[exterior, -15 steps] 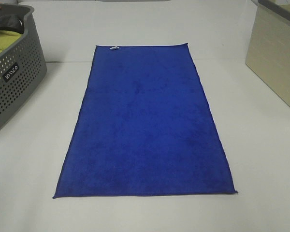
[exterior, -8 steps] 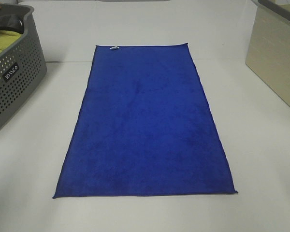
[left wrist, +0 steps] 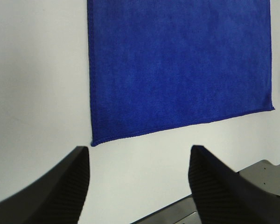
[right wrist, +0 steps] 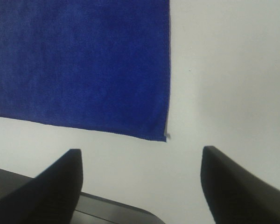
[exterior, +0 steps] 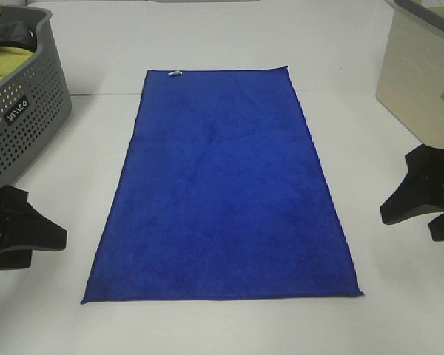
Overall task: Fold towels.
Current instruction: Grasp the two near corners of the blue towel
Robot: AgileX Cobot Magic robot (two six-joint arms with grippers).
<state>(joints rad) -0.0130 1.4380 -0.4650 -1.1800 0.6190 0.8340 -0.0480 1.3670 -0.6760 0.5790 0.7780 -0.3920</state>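
Here we are with the royal blue plush rectangular towel spread flat and unfolded in the middle of the white counter, its short hems facing the near and far edges and its long sides running between them. A small white tag sits at the towel corner nearest the counter's far left. On the left side of the counter, the left arm's black fingers are spread wide, gripping nothing, and sit clear of the towel's left long edge with bare counter between. The left wrist camera shows it closer: those fingers are parted, and the towel's near left corner lies just beyond one fingertip, not touching it. Over on the right side, the right arm's black fingers are also splayed and empty, standing apart from the towel's right long edge. From the right wrist camera, the parted fingers frame the towel's near right corner, which lies just ahead of the gap, with white counter between cloth and fingertips. Neither pair touches the counter. At the far left corner stands a grey perforated plastic basket holding a yellow-green cloth, and a beige box sits along the right edge.
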